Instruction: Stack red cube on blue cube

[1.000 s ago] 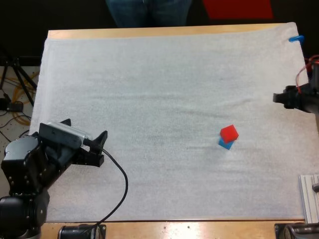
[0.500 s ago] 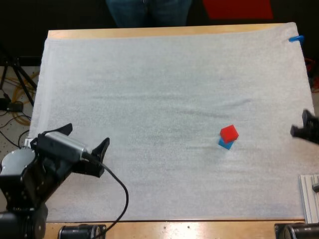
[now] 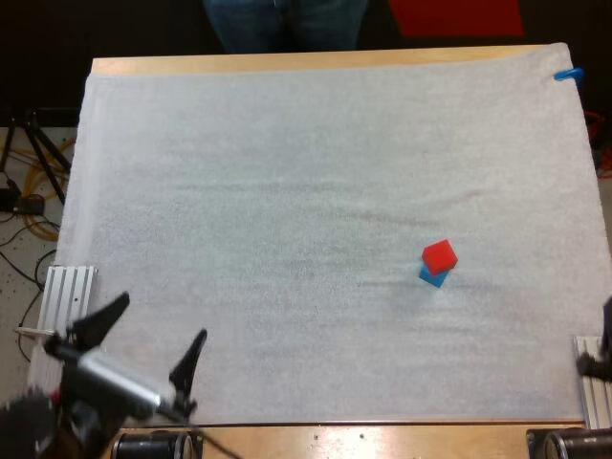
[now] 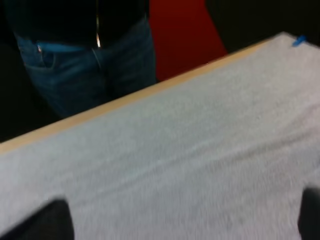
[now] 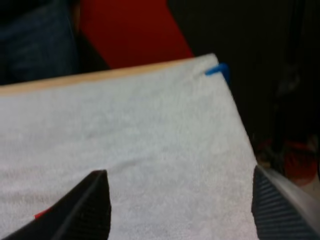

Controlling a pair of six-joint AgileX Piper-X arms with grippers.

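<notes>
A: Where are the cubes?

B: The red cube (image 3: 440, 255) sits on top of the blue cube (image 3: 433, 277), on the mat (image 3: 287, 191) right of its middle. The red one is turned a little askew, so a corner of blue shows from under it.

A: And the arms?

B: Both are high at the near side of the desk (image 3: 287, 60). The left gripper (image 3: 163, 318) hangs over the mat's near left corner with its fingers spread wide and nothing between them. The right gripper (image 5: 180, 175) is at the right edge, fingers also well apart and clear of any thing.

A: Which one is closer to the stack?

B: The right one. From it the stack lies inward and a bit farther up the desk; from the left gripper it is well apart, across most of the mat. A sliver of red beside the right gripper's finger in the right wrist view is probably the red cube, though I can't be sure.

A: Anything left to do?

B: I judge the stacking done. A person (image 3: 287, 19) stands at the far side.
</notes>
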